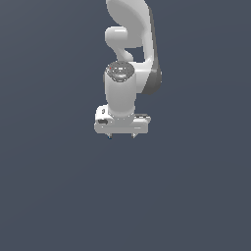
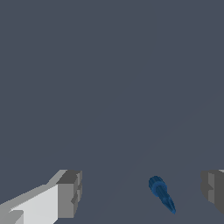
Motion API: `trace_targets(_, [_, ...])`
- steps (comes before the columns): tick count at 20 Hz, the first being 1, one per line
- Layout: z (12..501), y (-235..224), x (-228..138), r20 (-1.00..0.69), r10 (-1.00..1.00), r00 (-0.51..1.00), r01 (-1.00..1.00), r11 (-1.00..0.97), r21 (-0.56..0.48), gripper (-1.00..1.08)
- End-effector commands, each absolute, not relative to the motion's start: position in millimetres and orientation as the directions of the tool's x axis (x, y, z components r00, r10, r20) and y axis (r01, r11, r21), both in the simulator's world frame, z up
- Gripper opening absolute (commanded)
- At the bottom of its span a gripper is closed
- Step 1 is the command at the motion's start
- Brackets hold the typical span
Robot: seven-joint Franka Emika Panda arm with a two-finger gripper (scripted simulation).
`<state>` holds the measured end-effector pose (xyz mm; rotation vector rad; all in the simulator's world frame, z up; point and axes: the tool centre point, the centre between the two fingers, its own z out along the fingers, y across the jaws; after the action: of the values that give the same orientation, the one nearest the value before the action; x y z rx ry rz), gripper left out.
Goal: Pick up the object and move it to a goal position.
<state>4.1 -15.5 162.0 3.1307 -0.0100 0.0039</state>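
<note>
While the gripper [image 2: 142,194] hangs spread wide, the blue object [image 2: 161,192] sits off-centre between its fingers; centre first, then lower and close gently.

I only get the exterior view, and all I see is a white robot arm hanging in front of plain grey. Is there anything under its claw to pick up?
Observer: Yes. The wrist view shows a tiny dark blue rounded object, longer than it is wide.
Operator: Is the claw holding it?
Observer: No. The white gripper is open. The object sits in the gap and touches neither of the grey fingertips.
Operator: Right in the middle?
Observer: No, it is clearly nearer one fingertip than the other.
</note>
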Motion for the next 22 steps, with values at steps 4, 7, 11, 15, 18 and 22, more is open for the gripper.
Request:
trace_targets(4, [166.0,-16.7,6.2,0.010,-0.002,1.000,-0.002,-1.000,0.010,1.00])
trace_targets(7, [176.3,-20.0,11.6,0.030,0.008,1.000,0.008,-1.000,0.009,1.00])
trace_targets(11, [181.5,-21.9,14.1,0.041,0.012,0.999,0.012,-1.000,0.008,1.00])
trace_targets(15, [181.2,-21.2,14.2,0.039,0.014,0.999,0.014,-1.000,0.008,1.00])
trace_targets(18, [179.2,-22.9,12.3,0.039,0.005,0.999,0.004,-1.000,0.008,1.00])
trace_targets(22, [171.2,-28.2,5.0,0.036,-0.030,0.999,-0.031,-1.000,0.005,1.00])
